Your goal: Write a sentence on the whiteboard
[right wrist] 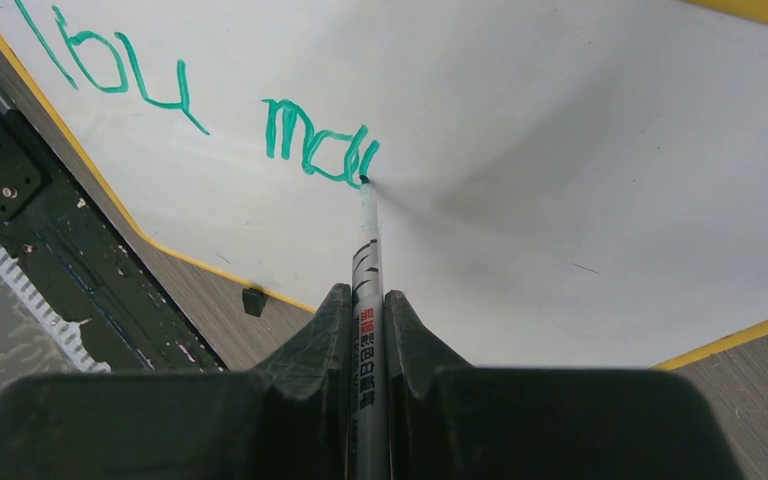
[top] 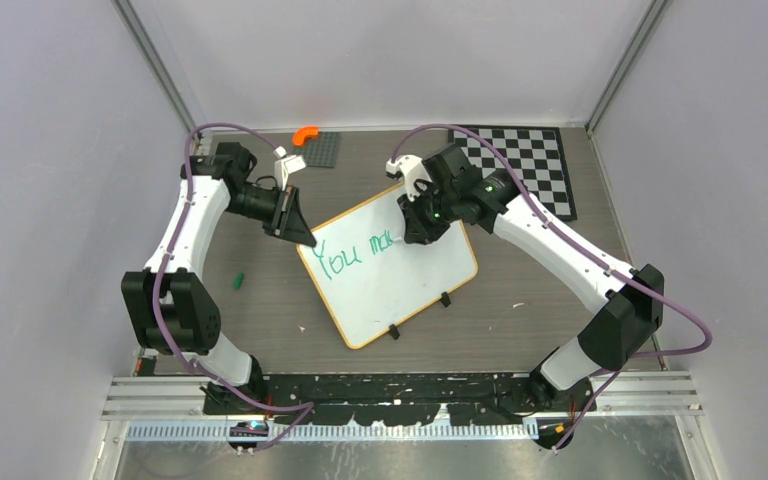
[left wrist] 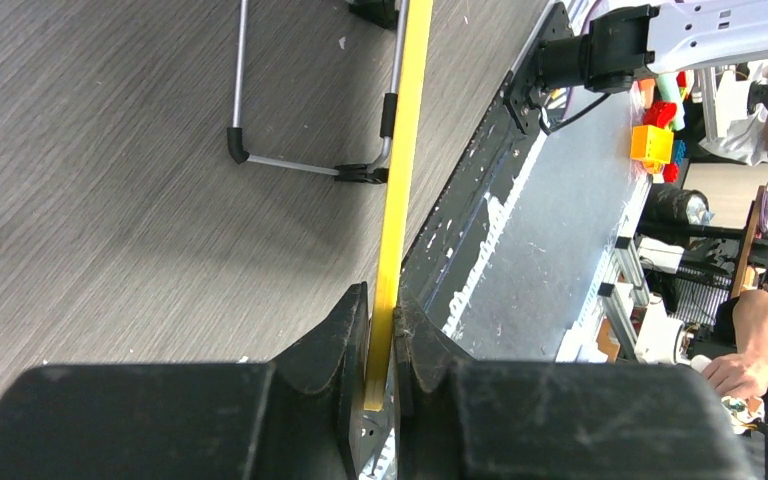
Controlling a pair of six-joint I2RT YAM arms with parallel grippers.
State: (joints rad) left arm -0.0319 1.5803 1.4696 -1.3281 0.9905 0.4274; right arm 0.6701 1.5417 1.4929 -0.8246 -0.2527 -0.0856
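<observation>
The whiteboard (top: 400, 285) lies tilted in the middle of the table, white with a yellow rim. Green writing (top: 352, 252) on it reads "You ma" and the start of one more letter (right wrist: 320, 145). My left gripper (top: 305, 238) is shut on the board's yellow rim (left wrist: 392, 230) at its left corner. My right gripper (top: 412, 232) is shut on a silver marker (right wrist: 370, 300). The marker's tip (right wrist: 364, 180) touches the board at the end of the last green stroke.
A black-and-white chequered board (top: 525, 160) lies at the back right. A grey studded plate (top: 320, 148) with an orange piece (top: 305, 133) sits at the back. A small green cap (top: 240, 281) lies left of the whiteboard. The board's black clip feet (top: 445, 299) face the near edge.
</observation>
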